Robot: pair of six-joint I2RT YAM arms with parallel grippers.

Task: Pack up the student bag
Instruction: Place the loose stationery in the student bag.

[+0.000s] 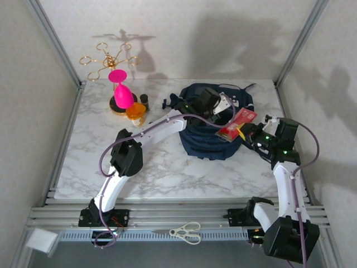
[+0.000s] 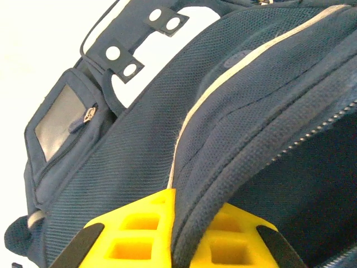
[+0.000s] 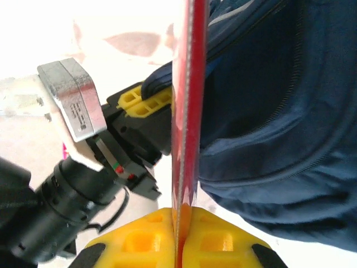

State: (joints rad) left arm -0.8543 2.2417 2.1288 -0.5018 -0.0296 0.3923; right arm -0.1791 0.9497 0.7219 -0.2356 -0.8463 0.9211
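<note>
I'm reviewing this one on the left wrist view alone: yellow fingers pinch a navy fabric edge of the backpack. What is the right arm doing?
Observer: The right gripper is shut on a flat red packet, which shows edge-on between its fingers.
Operator: Where is that packet relative to the bag?
Observer: From above, it lies slanted over the right side of the navy fabric backpack, close to the left gripper that pinches the rim. I cannot tell whether its tip is inside.
Operator: Anything else on the table?
Observer: To the left of the bag stand a pink goblet-shaped thing and a small orange jar.
</note>
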